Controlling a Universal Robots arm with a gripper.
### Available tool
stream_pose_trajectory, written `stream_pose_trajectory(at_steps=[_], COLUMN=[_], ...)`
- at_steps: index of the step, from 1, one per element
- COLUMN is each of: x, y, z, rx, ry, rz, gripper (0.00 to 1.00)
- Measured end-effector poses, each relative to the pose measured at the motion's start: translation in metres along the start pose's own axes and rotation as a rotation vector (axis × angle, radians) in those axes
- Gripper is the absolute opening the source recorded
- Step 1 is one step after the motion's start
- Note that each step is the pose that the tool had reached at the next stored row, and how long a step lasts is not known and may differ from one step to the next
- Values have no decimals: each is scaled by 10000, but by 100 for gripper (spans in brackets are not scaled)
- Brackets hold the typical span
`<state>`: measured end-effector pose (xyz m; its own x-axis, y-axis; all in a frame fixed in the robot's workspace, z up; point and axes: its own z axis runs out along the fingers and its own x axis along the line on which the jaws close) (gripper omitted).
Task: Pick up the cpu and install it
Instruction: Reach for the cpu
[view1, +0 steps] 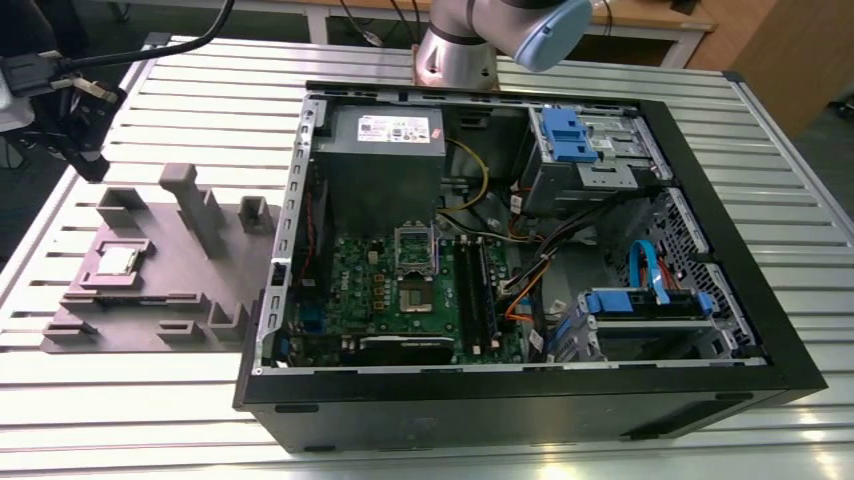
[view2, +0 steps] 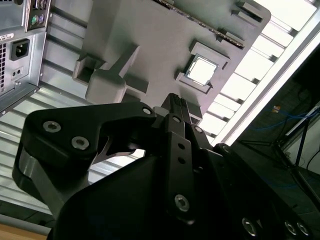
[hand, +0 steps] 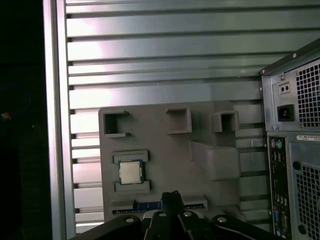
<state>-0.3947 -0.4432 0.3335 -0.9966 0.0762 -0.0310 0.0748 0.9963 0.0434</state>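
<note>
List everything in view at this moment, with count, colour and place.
table: one, silver slats, under everything.
computer case: one, black, open, on the table.
motherboard: one, green, inside the computer case.
power supply: one, grey, inside the computer case.
drive brackets: two, blue, inside the computer case.
fixture plate: one, grey, on the table beside the computer case.
cpu: one, silver-grey, in a pocket of the fixture plate.
arm: one, silver and blue, standing on the table by the computer case.
gripper: one, black, shut, empty, near the fixture plate, off the cpu.
</note>
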Motion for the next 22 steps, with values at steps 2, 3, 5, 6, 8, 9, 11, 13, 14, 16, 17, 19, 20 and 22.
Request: stream_pose_trajectory(at_steps=[2, 3, 5, 6, 8, 9, 11, 13, 14, 16, 17, 19, 20, 22], x=[1, 1, 2, 3, 4, 5, 5, 6, 6, 6, 6, 6, 6, 6], y=[-1, -1, -2, -2, -3, -3, -4, -4, -4, -5, -5, -5, -5, -5], z=[17, 25, 40, 49, 65, 74, 88, 97, 100, 106, 106, 111, 112, 116], rx=[0, 0, 0, 0, 0, 0, 0, 1, 1, 1, 1, 0, 0, -1], ry=[1, 0, 0, 0, 0, 0, 0, 1, 1, 1, 1, 0, 0, -2], rz=[0, 0, 0, 0, 0, 0, 0, 0, 0, 0, 0, 0, 0, 0], gripper=[10, 10, 10, 10, 10, 10, 10, 10, 10, 10, 10, 10, 10, 10])
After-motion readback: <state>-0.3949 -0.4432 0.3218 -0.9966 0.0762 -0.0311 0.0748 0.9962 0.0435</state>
